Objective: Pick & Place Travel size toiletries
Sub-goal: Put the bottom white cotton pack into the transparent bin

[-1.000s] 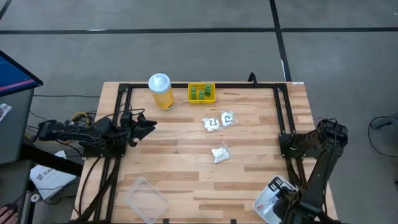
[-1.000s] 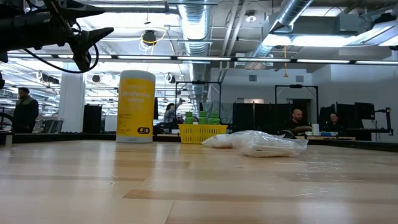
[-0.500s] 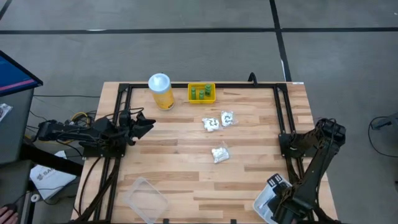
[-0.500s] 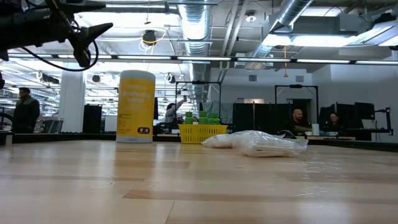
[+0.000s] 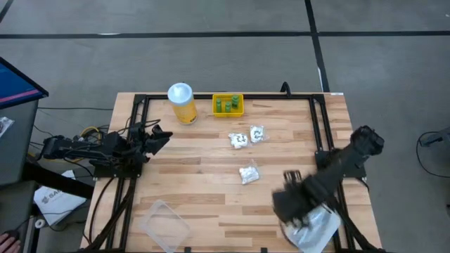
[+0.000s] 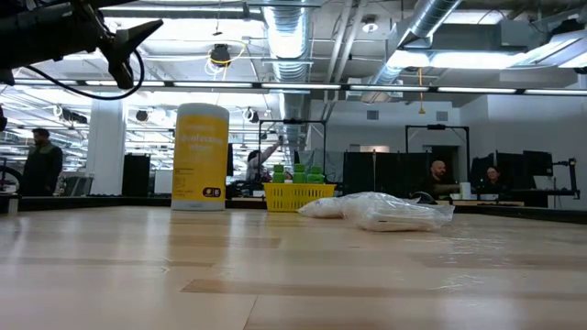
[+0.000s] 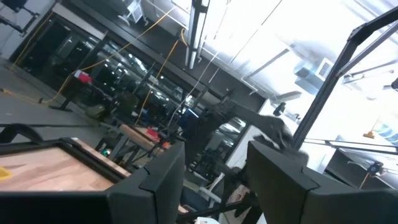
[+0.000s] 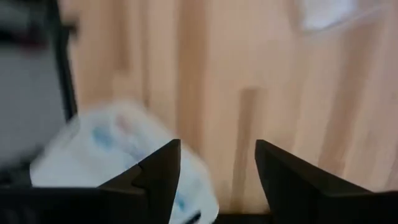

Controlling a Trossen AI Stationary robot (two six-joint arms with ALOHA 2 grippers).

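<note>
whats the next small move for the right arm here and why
Probably carry the right gripper on toward the nearest white packet at the table's middle. Its fingers stand apart with nothing between them, and it hangs just inward of the clear container at the near right corner, which holds blue and red items. Three packets lie loose on the wood. The left gripper waits at the left edge.

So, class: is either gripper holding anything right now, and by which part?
Nothing is held. The right gripper and the left gripper both show open, empty fingers.
</note>
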